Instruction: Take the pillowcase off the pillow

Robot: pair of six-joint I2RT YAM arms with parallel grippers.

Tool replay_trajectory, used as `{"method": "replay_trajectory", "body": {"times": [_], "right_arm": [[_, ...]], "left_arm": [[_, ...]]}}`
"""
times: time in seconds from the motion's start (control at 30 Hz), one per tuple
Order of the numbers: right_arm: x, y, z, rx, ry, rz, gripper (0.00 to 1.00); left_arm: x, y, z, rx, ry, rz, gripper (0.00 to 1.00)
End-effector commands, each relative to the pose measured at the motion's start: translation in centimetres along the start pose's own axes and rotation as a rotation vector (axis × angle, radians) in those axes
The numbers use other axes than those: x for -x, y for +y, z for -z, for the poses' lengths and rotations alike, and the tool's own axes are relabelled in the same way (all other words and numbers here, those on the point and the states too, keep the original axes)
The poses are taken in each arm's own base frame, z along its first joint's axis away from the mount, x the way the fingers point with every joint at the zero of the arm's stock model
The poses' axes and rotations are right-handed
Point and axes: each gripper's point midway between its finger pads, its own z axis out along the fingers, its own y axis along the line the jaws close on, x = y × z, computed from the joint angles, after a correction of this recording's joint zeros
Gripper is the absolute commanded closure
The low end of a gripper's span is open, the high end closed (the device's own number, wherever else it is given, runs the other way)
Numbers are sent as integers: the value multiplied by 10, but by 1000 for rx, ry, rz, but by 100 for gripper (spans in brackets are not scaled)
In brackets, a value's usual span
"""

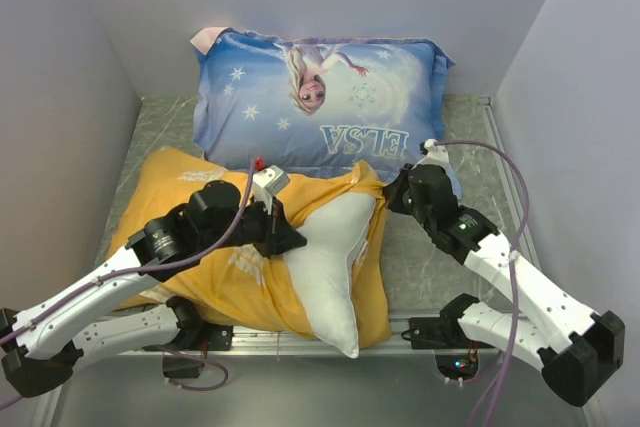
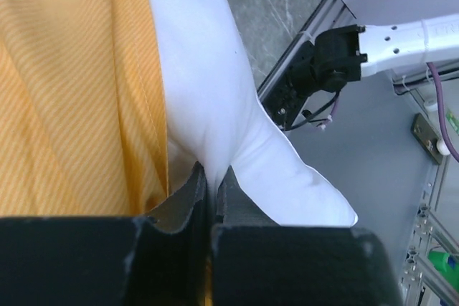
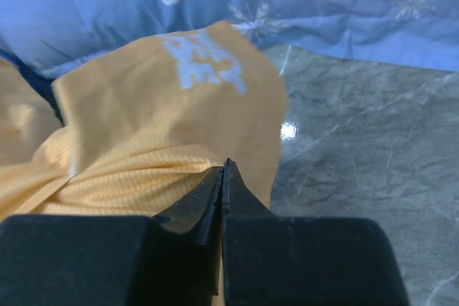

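Observation:
The yellow-orange pillowcase (image 1: 170, 192) lies across the table's left and middle. The white pillow (image 1: 330, 267) sticks out of its open end, pointing to the near edge. My left gripper (image 1: 288, 240) sits on top at the case's mouth. In the left wrist view its jaws (image 2: 212, 175) are shut on a fold of the pillow (image 2: 208, 69), with the pillowcase (image 2: 72, 91) beside them. My right gripper (image 1: 388, 190) is at the case's far right corner. Its jaws (image 3: 224, 166) are shut on a gathered edge of the pillowcase (image 3: 143, 105).
A blue Elsa-printed pillow (image 1: 330, 97) lies at the back, touching the yellow case, and fills the top of the right wrist view (image 3: 323, 5). Grey marble tabletop (image 1: 440, 247) shows to the right. A metal rail (image 1: 400, 332) runs along the near edge. Walls enclose three sides.

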Motion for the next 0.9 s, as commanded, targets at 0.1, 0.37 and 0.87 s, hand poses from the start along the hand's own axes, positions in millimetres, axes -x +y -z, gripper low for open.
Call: {"method": "replay_trajectory", "body": {"times": [0.1,0.37,0.87], "right_arm": [[3,-8,-29,-16,2,-49,100],[-32,12,-47,163,77,-120,100],[-28,70,-5,319,42,-101,54]], "left_arm": [[27,-55,41,-226,-117,-80,100],[85,-79,83,-249,-359,-99,99],[191,-68,75,-58,-659,30,99]]}}
